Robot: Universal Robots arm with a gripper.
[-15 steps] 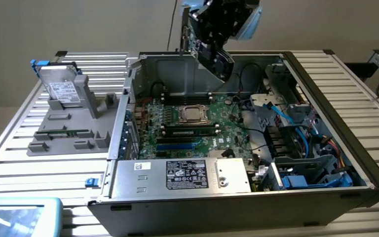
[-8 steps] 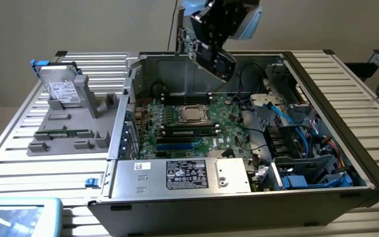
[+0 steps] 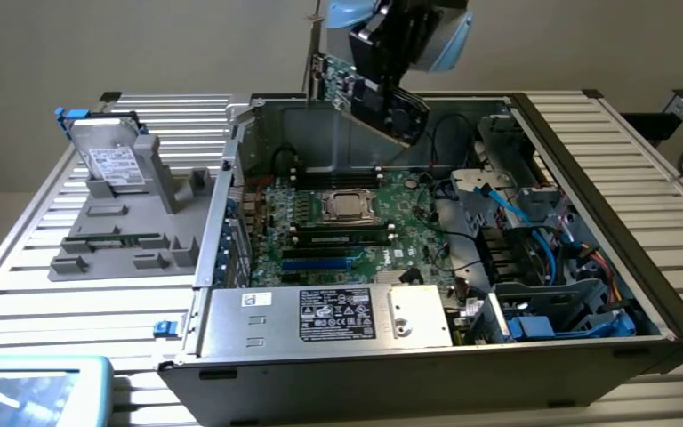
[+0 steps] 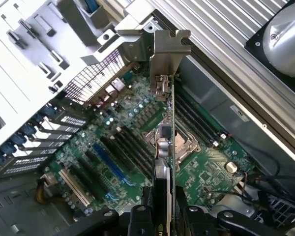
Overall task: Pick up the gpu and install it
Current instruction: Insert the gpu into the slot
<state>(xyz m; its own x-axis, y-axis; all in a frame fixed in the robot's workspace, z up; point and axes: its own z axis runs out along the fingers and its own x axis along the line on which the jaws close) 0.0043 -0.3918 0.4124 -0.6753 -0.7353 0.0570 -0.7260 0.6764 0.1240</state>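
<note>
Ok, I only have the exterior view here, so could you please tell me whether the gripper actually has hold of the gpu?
Observer: Yes, the wrist view shows the gripper closed on the gpu, the card edge-on between its fingers.
Operator: Thank you. What does the card's edge line up with?
Observer: The CPU socket on the motherboard; the blue slot sits apart, off to one side.
</note>
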